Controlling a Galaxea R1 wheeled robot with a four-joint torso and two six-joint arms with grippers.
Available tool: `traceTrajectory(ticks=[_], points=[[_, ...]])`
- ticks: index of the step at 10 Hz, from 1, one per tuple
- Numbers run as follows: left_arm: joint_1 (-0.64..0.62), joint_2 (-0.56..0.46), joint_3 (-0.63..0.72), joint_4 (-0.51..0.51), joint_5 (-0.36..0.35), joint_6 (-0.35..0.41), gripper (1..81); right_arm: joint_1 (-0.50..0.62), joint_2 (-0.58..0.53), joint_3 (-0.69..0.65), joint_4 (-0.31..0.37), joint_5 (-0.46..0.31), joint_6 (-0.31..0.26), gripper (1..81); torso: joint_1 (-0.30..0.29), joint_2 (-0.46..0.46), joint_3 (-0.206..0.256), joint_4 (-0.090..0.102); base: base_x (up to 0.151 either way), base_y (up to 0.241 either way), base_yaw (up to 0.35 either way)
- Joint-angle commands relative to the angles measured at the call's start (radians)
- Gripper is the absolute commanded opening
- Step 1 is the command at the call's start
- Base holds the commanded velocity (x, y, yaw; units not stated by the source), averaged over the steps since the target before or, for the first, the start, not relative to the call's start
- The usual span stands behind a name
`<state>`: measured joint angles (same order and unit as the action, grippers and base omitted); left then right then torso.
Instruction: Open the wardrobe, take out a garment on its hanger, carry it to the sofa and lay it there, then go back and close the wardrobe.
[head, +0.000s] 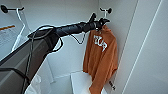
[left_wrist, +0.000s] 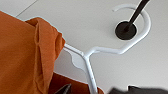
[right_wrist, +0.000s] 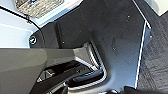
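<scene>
- Reaching from the camera, the left arm (head: 37, 47) puts the left gripper (head: 101, 23) at the garment's (head: 101, 60) collar; I cannot tell its grip.
- Wardrobe (head: 75, 15) stands open: that step is done.
- Hanger (left_wrist: 110, 50) hooks over the black hook (left_wrist: 126, 29), so lifting out, the sofa and closing remain.

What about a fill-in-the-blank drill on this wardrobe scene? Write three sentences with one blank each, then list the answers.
1. The garment hanging inside the wardrobe is ____ in colour.
2. The hanger has its curved top looped over a black ____.
3. The lettering across the garment's chest is ____.

Missing words: orange; hook; white.
</scene>
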<state>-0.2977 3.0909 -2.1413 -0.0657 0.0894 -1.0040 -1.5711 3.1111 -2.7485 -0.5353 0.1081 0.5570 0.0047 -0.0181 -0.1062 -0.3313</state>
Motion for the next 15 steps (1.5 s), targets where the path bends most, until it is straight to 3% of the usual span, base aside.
traceTrajectory(ticks=[1, 10, 11, 15], points=[[-0.186, 0.057, -0.06, 0.037, -0.019, -0.001, 81.1, 0.025, 0.005, 0.003, -0.002, -0.044, -0.005, 81.1, 0.0, 0.0, 0.0, 0.0, 0.0, 0.0, 0.0], [-0.188, 0.059, -0.045, 0.079, -0.079, -0.001, 81.1, 0.022, 0.002, 0.003, -0.002, -0.044, 0.0, 81.1, 0.0, 0.0, 0.0, 0.0, 0.0, 0.0, 0.0], [-0.188, 0.056, -0.04, 0.08, -0.08, -0.001, 1.0, 0.019, 0.002, 0.001, -0.002, -0.044, 0.0, 81.1, 0.0, 0.0, 0.0, 0.0, 0.0, 0.0, 0.0], [-0.214, 0.014, 0.0, 0.08, -0.103, -0.001, 1.0, 0.021, 0.002, 0.0, -0.002, -0.044, 0.0, 81.1, 0.0, 0.0, 0.0, 0.0, 0.0, 0.0, 0.0]])
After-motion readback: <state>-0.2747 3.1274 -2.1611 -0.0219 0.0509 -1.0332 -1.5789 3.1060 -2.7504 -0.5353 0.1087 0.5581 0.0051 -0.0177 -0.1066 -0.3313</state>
